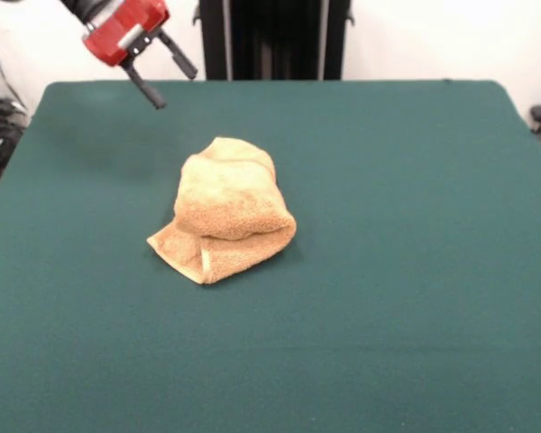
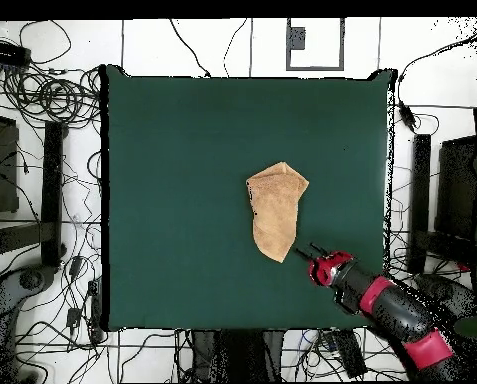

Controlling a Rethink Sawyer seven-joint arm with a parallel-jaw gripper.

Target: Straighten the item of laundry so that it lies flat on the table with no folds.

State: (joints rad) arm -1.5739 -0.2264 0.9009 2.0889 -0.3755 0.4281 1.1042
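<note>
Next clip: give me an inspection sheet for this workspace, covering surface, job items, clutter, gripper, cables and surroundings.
Surface: dark green table, with only the towel on it.
Job's things: golden-tan towel near the table's middle, bunched and folded over itself, not flat; one doubled corner sticks out at the front.
Clutter: nothing seen on the tabletop.
Grippers: red and black gripper raised above the table, apart from the towel, jaws open and empty; in the overhead view it hangs beside the towel's narrow end.
Cables: many loose black cables on the floor around the table, none on it.
Surroundings: white wall, dark equipment stands at the table's sides.
</note>
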